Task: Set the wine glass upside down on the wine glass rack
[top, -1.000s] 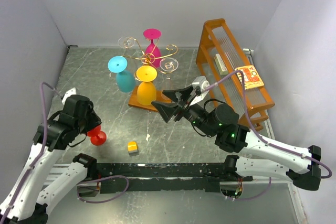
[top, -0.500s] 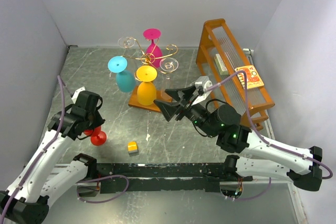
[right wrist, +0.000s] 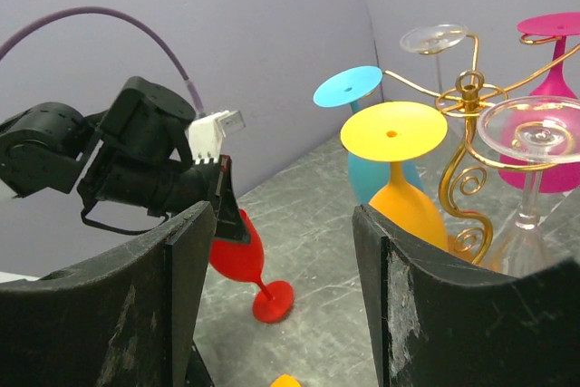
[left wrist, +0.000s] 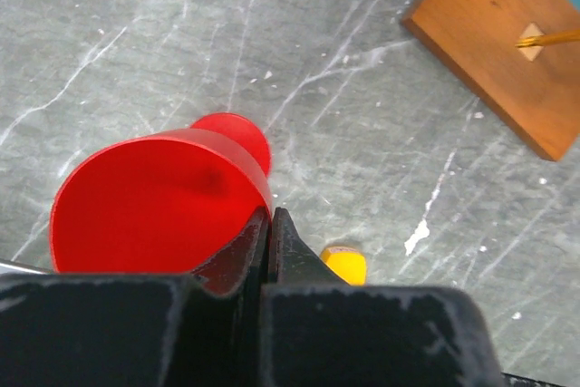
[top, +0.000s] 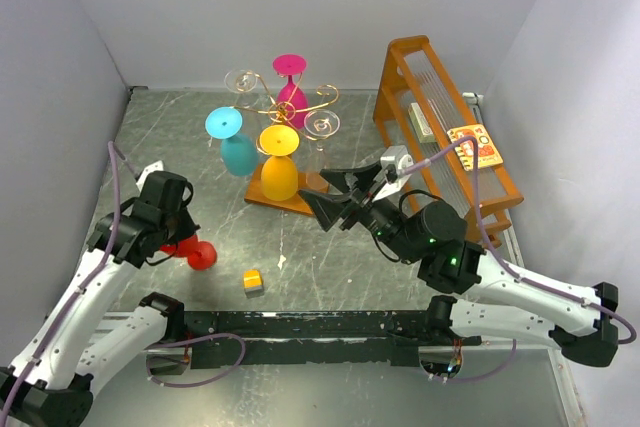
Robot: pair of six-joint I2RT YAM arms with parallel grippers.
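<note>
A red wine glass (top: 190,251) stands tilted at the left, foot on the table; it also shows in the left wrist view (left wrist: 154,201) and the right wrist view (right wrist: 237,252). My left gripper (top: 174,240) is shut on its rim, one finger inside the bowl. The wine glass rack (top: 285,107), a gold wire tree on a wooden base (top: 312,187), stands at the back centre. It holds yellow (top: 279,169), teal (top: 237,147), pink (top: 291,87) and clear glasses upside down. My right gripper (top: 345,197) is open and empty beside the rack's base.
A tall orange slatted wooden frame (top: 440,127) stands at the right, with a small card (top: 476,145) on it. A small yellow block (top: 253,280) lies on the table right of the red glass. Grey walls close in at left, back and right.
My left gripper has tipped the red glass so its foot slid a little to the right. My right gripper has moved slightly right and up.
</note>
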